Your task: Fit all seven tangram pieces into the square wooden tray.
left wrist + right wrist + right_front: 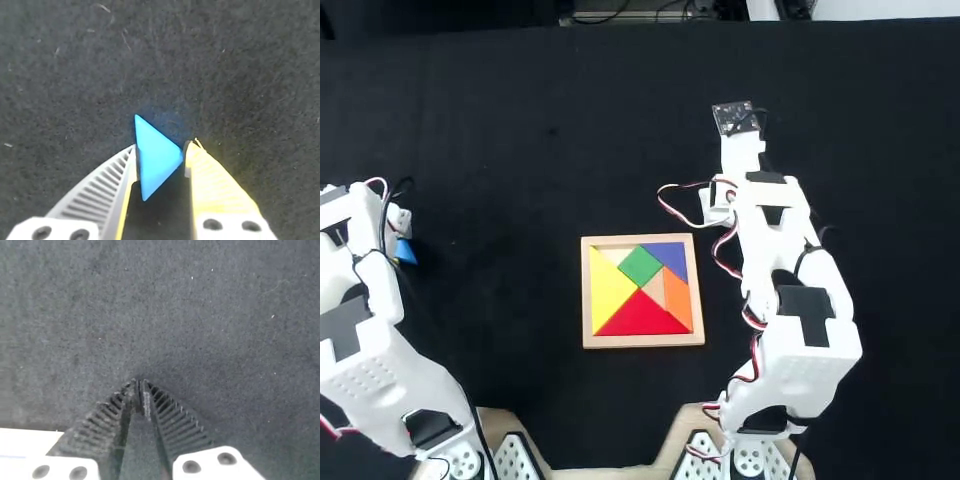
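Observation:
The square wooden tray (642,342) lies at the table's middle. It holds a yellow triangle (607,290), a red triangle (642,315), a green square (640,265), a dark blue piece (673,255) and an orange piece (679,296). Two tan patches sit among them, one right of the green square and one at the tray's far left corner. My left gripper (160,150) is shut on a light blue triangle (154,155), just above the black cloth. From above, that blue triangle (406,252) is at the far left edge. My right gripper (139,390) is shut with nothing in it.
Black cloth (520,150) covers the whole table. The right arm (770,230) stretches away from its base just right of the tray. The left arm (360,320) stands along the left edge. The arms' bases are at the near edge.

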